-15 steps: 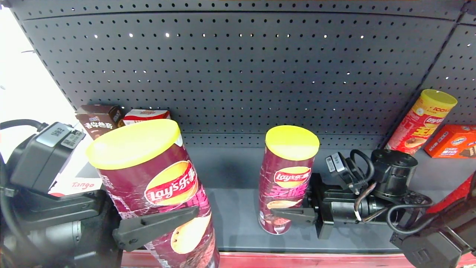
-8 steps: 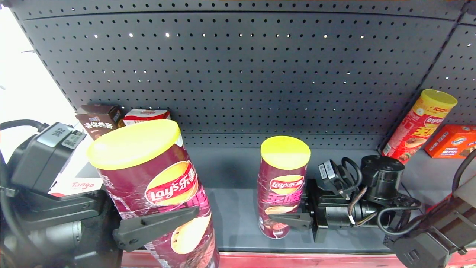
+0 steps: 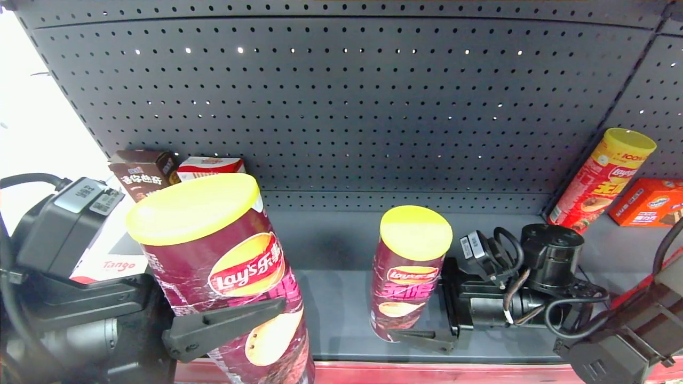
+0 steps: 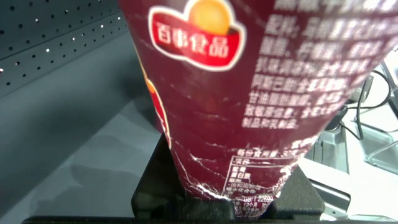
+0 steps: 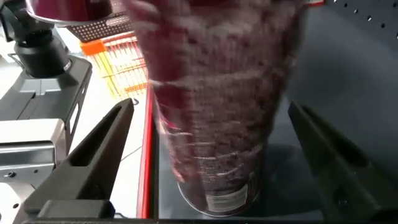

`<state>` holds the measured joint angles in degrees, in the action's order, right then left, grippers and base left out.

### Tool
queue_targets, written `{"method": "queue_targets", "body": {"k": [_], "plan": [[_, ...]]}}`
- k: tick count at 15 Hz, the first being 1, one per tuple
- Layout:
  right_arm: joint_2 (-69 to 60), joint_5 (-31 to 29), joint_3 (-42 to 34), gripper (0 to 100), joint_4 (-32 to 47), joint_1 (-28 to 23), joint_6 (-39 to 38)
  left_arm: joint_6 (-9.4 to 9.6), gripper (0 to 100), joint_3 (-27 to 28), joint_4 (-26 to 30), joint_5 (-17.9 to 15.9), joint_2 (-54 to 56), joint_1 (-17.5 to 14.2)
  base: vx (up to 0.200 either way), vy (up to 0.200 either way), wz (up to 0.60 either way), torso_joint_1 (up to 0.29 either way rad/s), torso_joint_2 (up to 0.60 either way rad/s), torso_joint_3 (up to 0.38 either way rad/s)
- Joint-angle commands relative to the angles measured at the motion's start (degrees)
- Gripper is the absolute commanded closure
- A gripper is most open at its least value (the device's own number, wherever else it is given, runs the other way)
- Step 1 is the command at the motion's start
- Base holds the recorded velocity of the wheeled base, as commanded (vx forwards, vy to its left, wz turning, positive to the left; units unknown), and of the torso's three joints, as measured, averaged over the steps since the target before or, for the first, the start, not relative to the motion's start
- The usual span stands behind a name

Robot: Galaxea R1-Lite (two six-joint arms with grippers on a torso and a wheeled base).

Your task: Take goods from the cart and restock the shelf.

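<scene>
Two maroon chip cans with yellow lids are in the head view. The near can (image 3: 229,266) is held upright at the lower left, in front of the shelf edge, with my left gripper (image 3: 240,314) shut on its lower half; its label shows close up (image 4: 249,93). The second can (image 3: 408,277) stands on the grey shelf (image 3: 331,304), leaning slightly. My right gripper (image 3: 397,314) is at its base, open, with fingers (image 5: 93,162) spread wide on either side of the can (image 5: 217,112) and clear of it.
A brown box (image 3: 141,170), a red-and-white box (image 3: 211,165) and a white box (image 3: 114,261) sit at the shelf's left. A red can (image 3: 605,176) and an orange box (image 3: 648,202) stand at the right. The pegboard backs the shelf. An orange cart basket (image 5: 121,62) is behind.
The right gripper carried the second can a little left and down onto the shelf, then opened; its front finger dropped away from the can. The left arm and its can stayed put.
</scene>
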<state>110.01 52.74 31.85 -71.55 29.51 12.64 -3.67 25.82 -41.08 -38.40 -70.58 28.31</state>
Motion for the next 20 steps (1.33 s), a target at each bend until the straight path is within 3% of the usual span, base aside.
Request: {"method": "queue_targets", "body": {"k": [1,7,12,16,18,20], "plan": [[-4.9,0.0,-2.4,0,0.3,0.0,0.0,-0.02,100,0.2,-0.1,0.0,0.0,0.0,0.0,0.0,0.0,0.0,0.0,0.0],[-19.3,-0.4,-13.0,0,0.8,-2.3,0.0,-0.02,100,-0.4,0.0,0.0,0.4,0.0,0.0,0.0,0.0,0.0,0.0,0.0],[-34.3,-0.4,-23.9,0,1.2,-10.6,0.0,0.07,100,0.2,0.0,-0.1,0.4,0.2,0.0,0.0,0.0,0.0,0.0,0.0],[-43.6,-0.4,-29.2,0,2.5,-13.8,0.0,0.07,100,0.2,0.0,-0.1,0.4,0.5,0.0,0.0,0.0,0.0,0.0,0.0],[-49.0,-0.4,-29.3,0,6.7,-15.7,0.0,0.07,100,0.2,0.0,-0.1,0.4,0.5,0.0,0.0,0.0,0.0,0.0,0.0],[-61.1,-0.4,-28.8,0,19.4,-22.2,-0.1,0.15,100,0.4,0.0,-0.1,0.7,0.4,0.0,0.0,0.0,0.0,0.0,0.0]]}}
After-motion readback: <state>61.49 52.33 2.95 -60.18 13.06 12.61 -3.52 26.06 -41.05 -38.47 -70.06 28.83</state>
